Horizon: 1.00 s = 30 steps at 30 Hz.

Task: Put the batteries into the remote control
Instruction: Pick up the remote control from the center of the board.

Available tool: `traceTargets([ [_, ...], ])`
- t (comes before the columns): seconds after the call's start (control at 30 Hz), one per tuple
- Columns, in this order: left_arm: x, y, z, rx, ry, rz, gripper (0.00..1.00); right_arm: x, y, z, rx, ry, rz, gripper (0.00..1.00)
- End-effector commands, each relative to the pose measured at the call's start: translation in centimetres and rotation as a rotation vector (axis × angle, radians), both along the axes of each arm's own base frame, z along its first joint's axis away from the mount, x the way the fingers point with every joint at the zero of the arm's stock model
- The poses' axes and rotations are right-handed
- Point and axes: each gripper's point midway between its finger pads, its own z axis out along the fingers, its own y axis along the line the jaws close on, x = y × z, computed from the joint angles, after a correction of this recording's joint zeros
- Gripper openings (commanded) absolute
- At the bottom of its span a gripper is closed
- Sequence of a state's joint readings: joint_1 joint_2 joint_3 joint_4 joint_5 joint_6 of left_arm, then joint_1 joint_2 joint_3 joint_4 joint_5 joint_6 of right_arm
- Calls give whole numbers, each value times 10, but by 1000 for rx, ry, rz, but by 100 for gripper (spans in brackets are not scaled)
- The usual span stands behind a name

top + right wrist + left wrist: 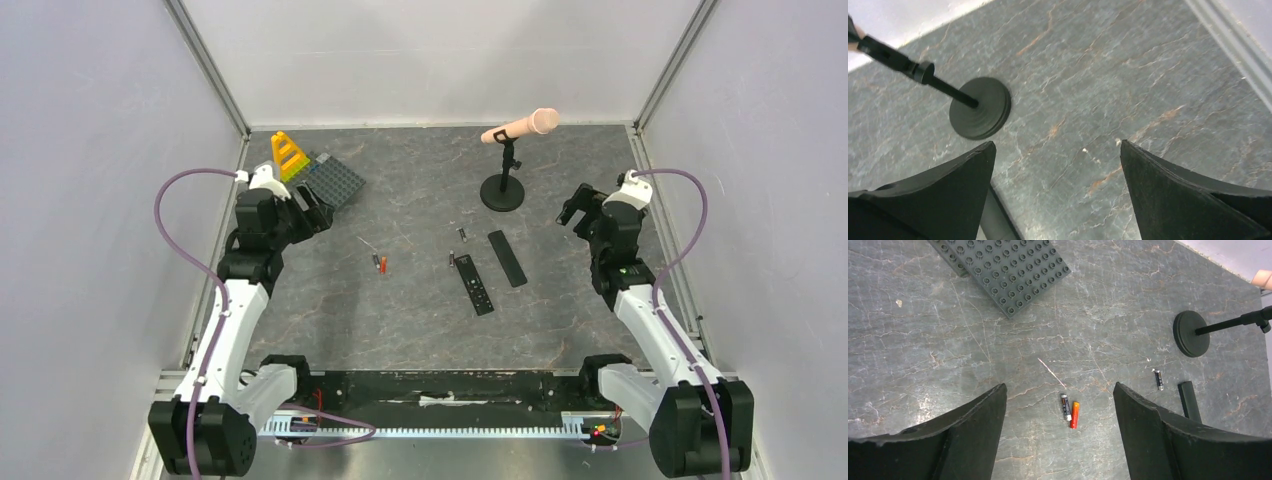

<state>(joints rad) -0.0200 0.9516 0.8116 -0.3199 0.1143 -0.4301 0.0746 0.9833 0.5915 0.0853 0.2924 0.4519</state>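
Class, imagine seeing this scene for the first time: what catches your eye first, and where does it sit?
The pink microphone on its black stand rises at the far side, right of centre. At the far left, a yellow toy piece stands by a grey studded plate. Mid-table, a red-orange battery lies beside a dark battery, left of the buttoned remote and the plain remote control.

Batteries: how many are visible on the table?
4. A dark battery and an orange battery lie side by side left of centre; a third battery lies alone farther back; a fourth battery lies beside the buttoned remote. Others may be hidden.
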Motion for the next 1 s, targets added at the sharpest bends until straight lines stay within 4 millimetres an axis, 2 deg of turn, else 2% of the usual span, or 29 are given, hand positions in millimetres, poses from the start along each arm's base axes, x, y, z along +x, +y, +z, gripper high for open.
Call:
traceTargets([
  [0.0,5,-1,3,-48,-18,28,86,-3,23,-16,41,60,125,98],
  [0.03,5,1,1,-47,-15,47,93,-5,28,-18,47,68,159,98],
  [0.1,5,8,-2,-46,-7,90,94,-9,39,-25,75,77,210,98],
  [0.17,6,2,-5,-62,-6,65,94,-14,50,-29,111,76,261,98],
  [0.4,3,-47,-18,-200,34,-199,90,-38,108,-49,150,130,444,98],
  [0.5,-4,-59,-24,-256,43,-253,89,-52,137,-62,107,170,497,98],
  [0.57,-10,-62,-29,-273,50,-265,89,-63,161,-71,89,204,549,97],
  [0.7,-22,-62,-37,-277,69,-259,88,-76,192,-85,5,268,596,95],
  [0.87,-34,-61,-47,-279,107,-249,88,-91,214,-111,-115,391,615,94],
  [0.97,-40,-61,-51,-288,128,-245,88,-98,225,-124,-173,448,642,90],
])
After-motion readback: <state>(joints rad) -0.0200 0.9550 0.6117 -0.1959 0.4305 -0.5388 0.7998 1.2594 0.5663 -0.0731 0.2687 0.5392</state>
